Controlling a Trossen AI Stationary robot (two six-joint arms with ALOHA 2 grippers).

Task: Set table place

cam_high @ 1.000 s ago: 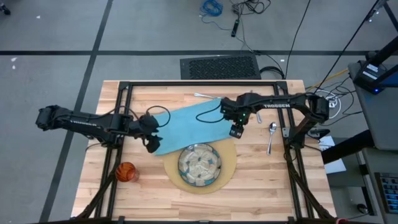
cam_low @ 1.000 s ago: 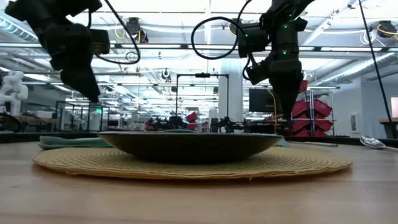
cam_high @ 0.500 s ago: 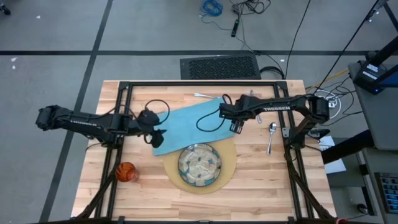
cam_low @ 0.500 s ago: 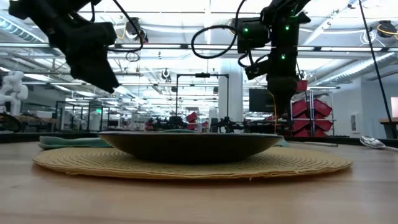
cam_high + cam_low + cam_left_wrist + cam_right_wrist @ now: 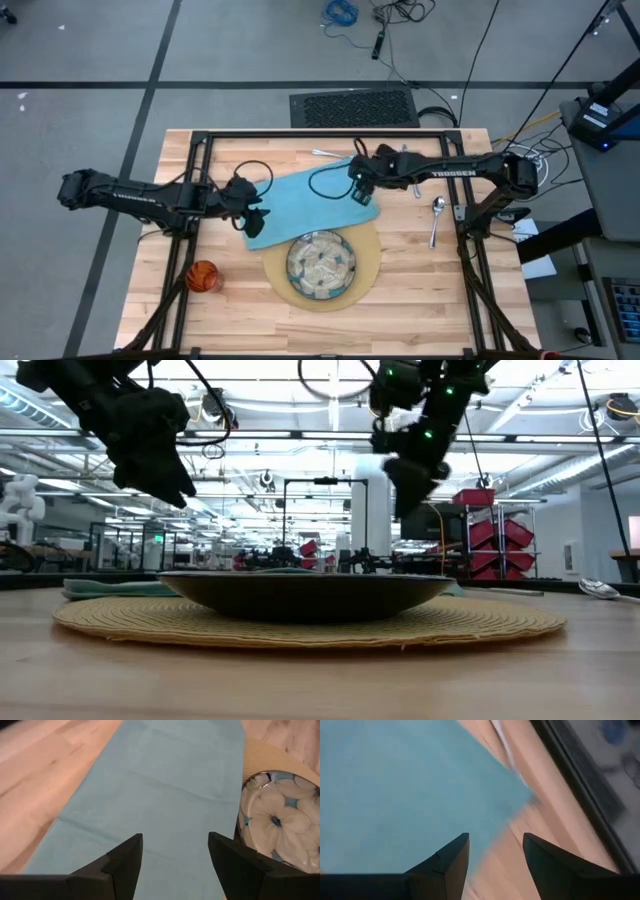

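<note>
A light-blue napkin (image 5: 305, 200) lies spread flat on the table (image 5: 420, 300), slanting from near left to far right. Its near edge meets the round tan mat (image 5: 368, 262), which carries the patterned plate (image 5: 320, 265). My left gripper (image 5: 250, 222) hovers open over the napkin's left end (image 5: 150, 795). My right gripper (image 5: 360, 192) hovers open over the napkin's far right corner (image 5: 420, 785). An orange cup (image 5: 202, 275) stands at the near left. A spoon (image 5: 437, 215) lies to the right, and a fork (image 5: 325, 153) lies beyond the napkin.
The black frame (image 5: 300, 135) runs along the table's far side, with its legs at left and right. A further silver piece (image 5: 415, 189) lies partly under my right arm. Bare wood shows in front of the mat (image 5: 300, 680) and to its near right.
My right gripper has risen and gone toward the table's far left, from the napkin's right corner to its far right corner, tipping from pointing straight down to a slant. My left gripper has risen a little and shifted slightly toward the far edge. The napkin lies as before.
</note>
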